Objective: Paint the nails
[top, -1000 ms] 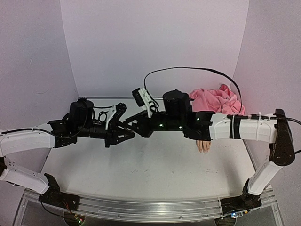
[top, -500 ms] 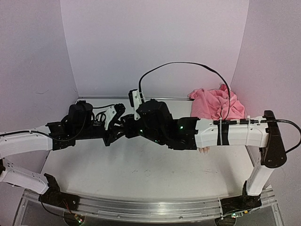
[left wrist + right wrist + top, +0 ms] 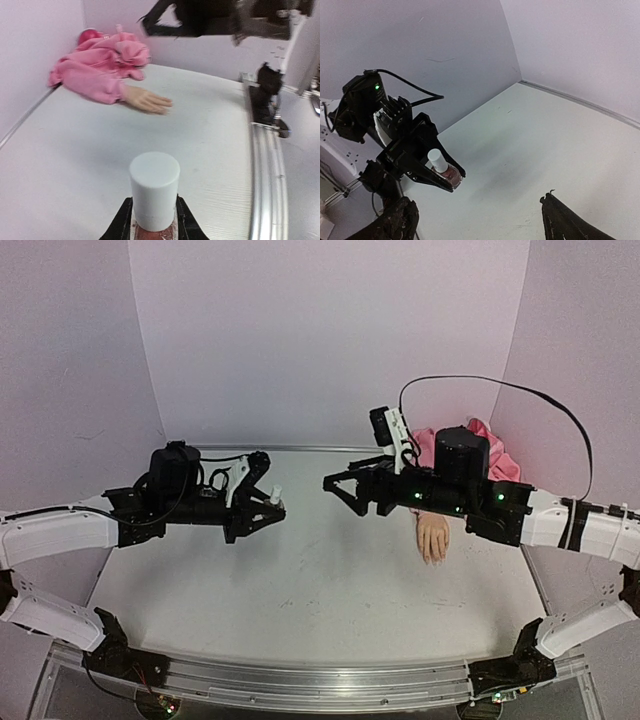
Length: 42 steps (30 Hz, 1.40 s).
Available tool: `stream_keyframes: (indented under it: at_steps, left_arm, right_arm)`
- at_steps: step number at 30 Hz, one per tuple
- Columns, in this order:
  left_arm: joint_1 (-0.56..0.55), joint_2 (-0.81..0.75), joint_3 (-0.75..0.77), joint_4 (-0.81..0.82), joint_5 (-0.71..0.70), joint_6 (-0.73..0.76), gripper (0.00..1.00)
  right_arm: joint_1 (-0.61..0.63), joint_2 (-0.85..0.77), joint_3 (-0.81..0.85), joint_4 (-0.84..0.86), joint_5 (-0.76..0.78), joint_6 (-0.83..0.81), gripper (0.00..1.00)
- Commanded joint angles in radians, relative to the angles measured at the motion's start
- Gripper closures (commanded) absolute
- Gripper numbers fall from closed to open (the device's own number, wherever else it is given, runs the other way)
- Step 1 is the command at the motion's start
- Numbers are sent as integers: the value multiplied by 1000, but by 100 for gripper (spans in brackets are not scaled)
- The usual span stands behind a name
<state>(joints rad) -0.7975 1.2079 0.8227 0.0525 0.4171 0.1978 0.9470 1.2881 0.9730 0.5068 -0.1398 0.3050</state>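
Observation:
My left gripper [image 3: 266, 510] is shut on a small pinkish polish bottle [image 3: 274, 502] left of centre, its white cap [image 3: 154, 184] on and pointing up. In the left wrist view the fingers [image 3: 119, 226] clamp the glass body just under the cap. My right gripper [image 3: 344, 496] hangs open and empty a short way to the right, facing the bottle [image 3: 443, 171]. The flesh-coloured mannequin hand [image 3: 433, 538] lies palm down below the right arm, sticking out of a pink sleeve [image 3: 478, 452]. Its nails [image 3: 166, 104] are too small to make out.
The pink cloth [image 3: 102, 57] is bunched in the back right corner against the wall. A black cable [image 3: 520, 400] loops above the right arm. A metal rail [image 3: 300, 685] runs along the table's near edge.
The right gripper has opened and drawn back to the right, away from the bottle's cap. The mannequin hand, earlier mostly covered by the right arm, now shows. The left arm has barely moved.

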Motion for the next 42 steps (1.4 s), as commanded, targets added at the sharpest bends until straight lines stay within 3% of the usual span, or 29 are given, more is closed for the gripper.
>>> stream_keyframes:
  at_steps: [1,5,10,16,29,35,39,42]
  left_arm:
    - [-2,28,91,40,477,-50,100]
    - [-4,91,128,38,672,-114,100]
    - [-25,107,131,39,719,-121,100]
    - [-38,104,126,40,718,-112,100]
    - [-45,106,122,40,706,-104,100]
    - [-45,107,123,40,706,-103,100]
    - [-43,88,117,40,648,-93,100]
    - [-38,55,104,40,559,-75,100]
  right_arm:
    - [-19,7,-37,182,-441,-60,30]
    - [-20,58,-22,271,-630,-62,34]
    - [-19,141,34,324,-718,-42,38]
    - [-18,234,112,357,-772,-13,51]
    - [-2,328,171,422,-865,51,62]
    - [6,336,176,433,-863,57,79]
    - [12,335,163,431,-858,56,100]
    - [15,330,131,412,-822,36,100]
